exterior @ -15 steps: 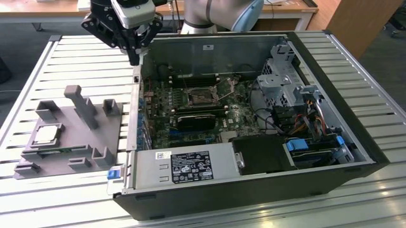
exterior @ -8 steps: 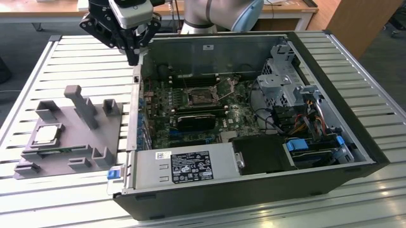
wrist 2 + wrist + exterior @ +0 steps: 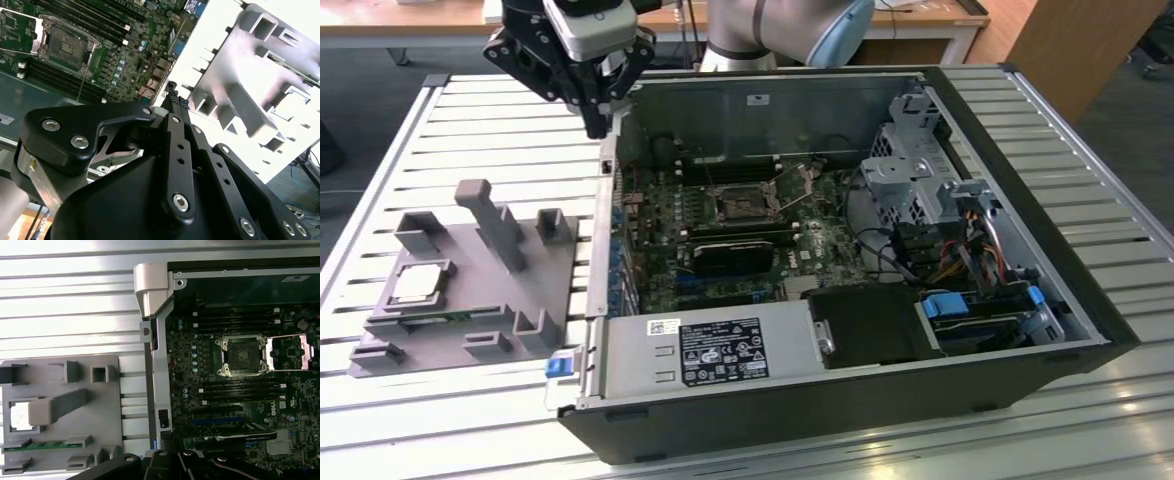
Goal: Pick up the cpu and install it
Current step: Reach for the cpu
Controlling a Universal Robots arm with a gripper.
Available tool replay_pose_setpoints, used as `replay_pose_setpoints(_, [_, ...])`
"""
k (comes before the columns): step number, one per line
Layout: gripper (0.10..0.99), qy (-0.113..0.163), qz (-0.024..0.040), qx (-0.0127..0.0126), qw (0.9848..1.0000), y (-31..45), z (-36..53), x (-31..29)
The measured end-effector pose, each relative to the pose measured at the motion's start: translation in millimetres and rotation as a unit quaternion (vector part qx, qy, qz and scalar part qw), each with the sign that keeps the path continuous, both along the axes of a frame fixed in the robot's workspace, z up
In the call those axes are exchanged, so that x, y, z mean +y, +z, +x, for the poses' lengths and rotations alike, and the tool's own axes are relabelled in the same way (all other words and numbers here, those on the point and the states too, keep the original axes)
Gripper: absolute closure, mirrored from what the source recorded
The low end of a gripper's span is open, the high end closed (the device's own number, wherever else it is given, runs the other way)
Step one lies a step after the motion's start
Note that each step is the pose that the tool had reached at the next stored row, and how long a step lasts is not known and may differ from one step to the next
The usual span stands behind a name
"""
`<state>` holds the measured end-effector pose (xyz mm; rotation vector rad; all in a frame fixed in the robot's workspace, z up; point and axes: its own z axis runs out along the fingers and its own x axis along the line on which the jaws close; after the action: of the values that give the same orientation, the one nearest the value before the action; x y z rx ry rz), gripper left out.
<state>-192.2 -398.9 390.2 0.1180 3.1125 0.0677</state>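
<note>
The cpu [image 3: 419, 283] is a silvery square chip lying flat in a pocket of the grey tray [image 3: 467, 300] at the exterior view's left; in the first wrist view the cpu [image 3: 20, 416] shows as a bright square. My gripper [image 3: 599, 127] hangs high over the left wall of the open computer case, well away from the chip. Its fingers [image 3: 173, 97] are pressed together, shut on nothing. The black socket [image 3: 744, 203] sits on the motherboard with its metal frame [image 3: 290, 352] swung open and the socket [image 3: 242, 356] bare.
The open computer case [image 3: 1041, 330] fills the exterior view's right, with a drive cage [image 3: 921, 170], cables and a power supply [image 3: 707, 350] inside. The tray's tall upright post [image 3: 491, 222] rises beside the chip. All of this rests on a slatted metal table [image 3: 494, 130].
</note>
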Motion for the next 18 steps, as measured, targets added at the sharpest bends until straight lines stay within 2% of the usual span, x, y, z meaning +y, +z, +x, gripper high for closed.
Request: replay_pose_setpoints(18, [0.98,0.0,0.0,0.0,1.0,-0.4,-5.8,0.0])
